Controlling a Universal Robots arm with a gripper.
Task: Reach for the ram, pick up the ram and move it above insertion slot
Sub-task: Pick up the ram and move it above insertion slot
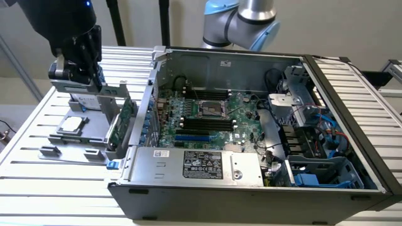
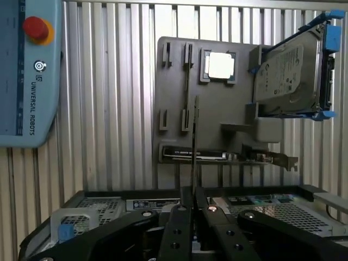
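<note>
The black two-fingered gripper (image 2: 194, 204) is nearly closed, its jaws pinching the ram (image 2: 194, 142), a thin dark stick seen edge-on. It hangs lifted over the grey moulded parts tray (image 1: 55, 139), on the exterior view's left of the open grey computer case (image 1: 251, 186).

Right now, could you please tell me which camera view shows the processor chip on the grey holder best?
The wrist view: the processor chip faces the camera squarely and unobstructed, sitting in its square seat on the grey holder. The exterior view shows the chip only obliquely, lying flat on the holder.
</note>
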